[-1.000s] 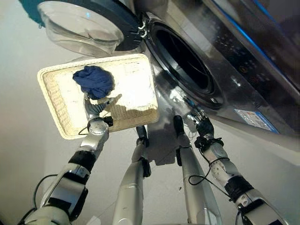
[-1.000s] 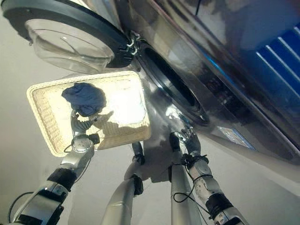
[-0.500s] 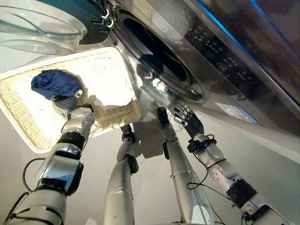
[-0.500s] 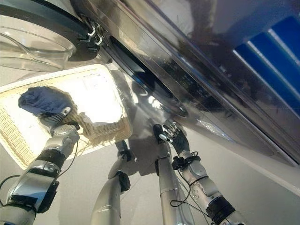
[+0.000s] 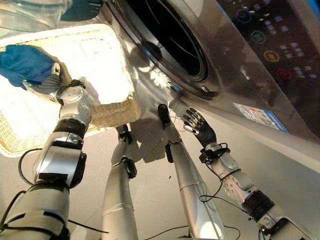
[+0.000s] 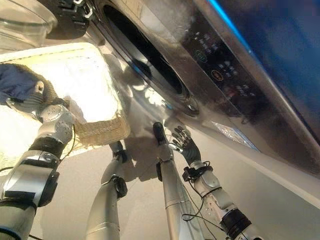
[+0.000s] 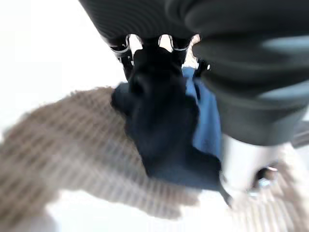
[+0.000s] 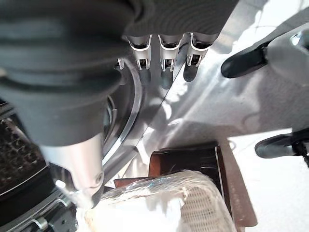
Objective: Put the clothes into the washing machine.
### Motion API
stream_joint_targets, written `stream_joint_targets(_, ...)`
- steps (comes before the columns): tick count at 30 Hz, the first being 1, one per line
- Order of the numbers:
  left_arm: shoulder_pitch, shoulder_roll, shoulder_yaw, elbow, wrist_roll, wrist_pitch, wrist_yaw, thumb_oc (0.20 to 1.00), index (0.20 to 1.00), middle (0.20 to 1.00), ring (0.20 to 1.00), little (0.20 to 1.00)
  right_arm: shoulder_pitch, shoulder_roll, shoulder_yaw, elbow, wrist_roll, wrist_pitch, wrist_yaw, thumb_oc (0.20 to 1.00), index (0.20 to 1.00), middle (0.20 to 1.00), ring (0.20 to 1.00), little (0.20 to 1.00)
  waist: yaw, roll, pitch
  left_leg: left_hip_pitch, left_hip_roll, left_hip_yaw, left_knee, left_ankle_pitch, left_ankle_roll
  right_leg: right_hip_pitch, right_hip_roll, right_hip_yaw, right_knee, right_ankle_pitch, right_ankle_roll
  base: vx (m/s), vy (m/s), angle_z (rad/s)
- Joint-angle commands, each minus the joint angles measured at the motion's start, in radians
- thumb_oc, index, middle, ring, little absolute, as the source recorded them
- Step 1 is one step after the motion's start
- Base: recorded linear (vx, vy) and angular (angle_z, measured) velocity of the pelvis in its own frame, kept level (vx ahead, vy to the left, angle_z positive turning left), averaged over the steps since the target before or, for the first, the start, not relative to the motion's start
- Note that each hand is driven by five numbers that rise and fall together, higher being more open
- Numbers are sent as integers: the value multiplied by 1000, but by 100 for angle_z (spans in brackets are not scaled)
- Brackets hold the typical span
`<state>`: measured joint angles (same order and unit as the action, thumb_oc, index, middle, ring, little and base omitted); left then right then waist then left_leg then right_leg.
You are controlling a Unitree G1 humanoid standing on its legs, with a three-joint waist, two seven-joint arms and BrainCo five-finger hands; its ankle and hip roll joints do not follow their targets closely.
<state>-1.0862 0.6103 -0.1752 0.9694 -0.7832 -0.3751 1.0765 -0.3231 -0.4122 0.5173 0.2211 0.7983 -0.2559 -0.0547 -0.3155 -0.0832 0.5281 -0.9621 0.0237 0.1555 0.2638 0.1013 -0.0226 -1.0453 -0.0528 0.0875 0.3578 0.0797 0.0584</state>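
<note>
Since your left hand (image 5: 50,86) is curled round the blue garment (image 5: 24,64) over the wicker basket (image 5: 107,111), the washing machine's drum opening (image 5: 167,37) lies to the basket's right, nearer your right hand (image 5: 199,129), which is open and holds nothing.

The wicker basket (image 5: 112,111) sits on the floor (image 5: 155,200) to the left of the washing machine (image 5: 235,65), its right edge close against the machine's front. A garment (image 5: 22,62) lies at the basket's left edge, apparently bunched in the left hand (image 5: 47,85). The right hand (image 5: 200,131) hangs before the machine's front, below the drum opening (image 5: 167,35).
</note>
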Motion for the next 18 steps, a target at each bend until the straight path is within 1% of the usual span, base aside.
stream_joint_targets(1,-32,83,-17,-92,7,-92,-30,200,200,200,200,200,70,0,9,-54,16,-22,51,1000,1000,1000,1000,1000,0,-58,-8,26,-54,42,230,-223,-6,19,59,0,-132,107,-8,-16,10,6)
stream_joint_targets(4,-42,86,-23,-85,4,-63,-40,200,200,200,200,200,74,3,13,-42,13,-30,69,1000,1000,1000,1000,1000,2,-59,-8,33,-55,39,223,-219,-4,25,62,-1,-131,104,-8,-16,5,6)
stream_joint_targets(7,-48,100,-25,-64,-19,-55,-54,200,200,200,200,200,75,1,16,-38,25,-36,83,1000,1000,1000,1000,1000,6,-62,-8,47,-56,34,213,-214,-4,40,64,-5,-132,103,-7,-23,-28,5)
stream_joint_targets(9,-51,111,-22,-48,-37,-63,-65,200,200,200,200,200,77,0,20,-38,24,-43,88,1000,1000,1000,1000,1000,9,-64,-8,58,-55,31,203,-208,-6,50,66,-8,-134,103,-7,-28,-42,5)
stream_joint_targets(12,-57,123,-22,-31,-45,-60,-75,200,200,200,200,200,80,-1,19,-46,22,-42,88,1000,1000,1000,1000,1000,14,-63,-8,78,-54,26,184,-199,-8,67,68,-11,-138,102,-7,-30,-41,4)
stream_joint_targets(16,-54,133,-23,-12,-26,-42,-82,200,200,200,200,200,87,0,18,-57,27,-42,91,1000,1000,1000,1000,1000,23,-60,-8,103,-53,16,153,-181,-11,89,75,-14,-142,96,-9,-38,-50,6)
stream_joint_targets(18,-46,134,-25,-16,1,-19,-87,200,200,200,200,200,91,5,16,-64,21,-43,89,1000,1000,1000,1000,1000,34,-57,-8,122,-53,8,124,-163,-12,108,80,-20,-146,90,-11,-59,-94,8)
